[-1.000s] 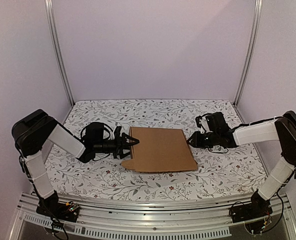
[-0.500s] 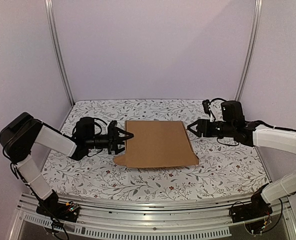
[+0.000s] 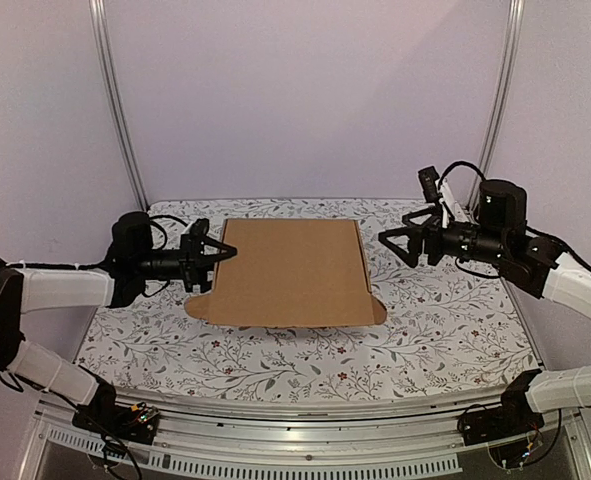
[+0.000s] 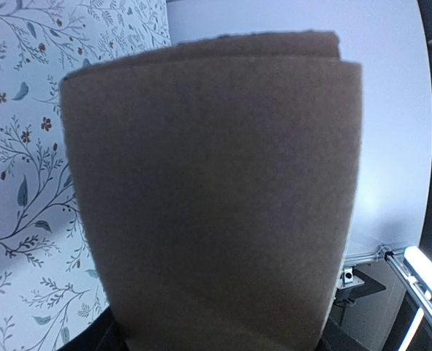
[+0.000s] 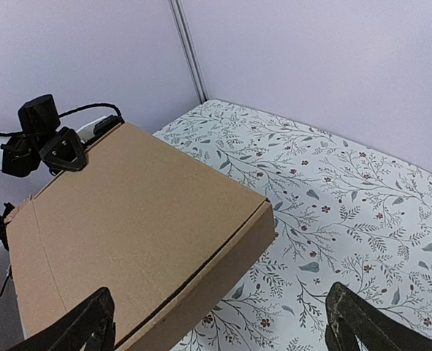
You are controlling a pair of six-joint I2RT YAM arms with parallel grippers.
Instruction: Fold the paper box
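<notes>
Folding status: paper box [image 3: 285,272] is already showing as a shallow closed shape, with a plain top panel lying flat over it; most folds are looking done.
Remaining: small tabs are sticking out at both near corners, so tucking or locking is probably still pending. Slits and inner flaps are not showing.
Box location: it is being held up mid-table above the floral table cover [image 3: 445,330], between the two arms.
Left gripper: left gripper [image 3: 213,255] is pinching the box's left edge; in the left wrist view the cardboard is filling the frame right at the fingers.
Right gripper: right gripper [image 3: 397,243] is hovering spread wide, its fingers [image 5: 91,325] far apart, off the box's right edge and not touching it.
Change vs earlier: the box is now held farther left and higher up than a second ago. The left arm is pulling back with it, and the right arm is rising and backing away from the right edge it was nearly touching.
</notes>
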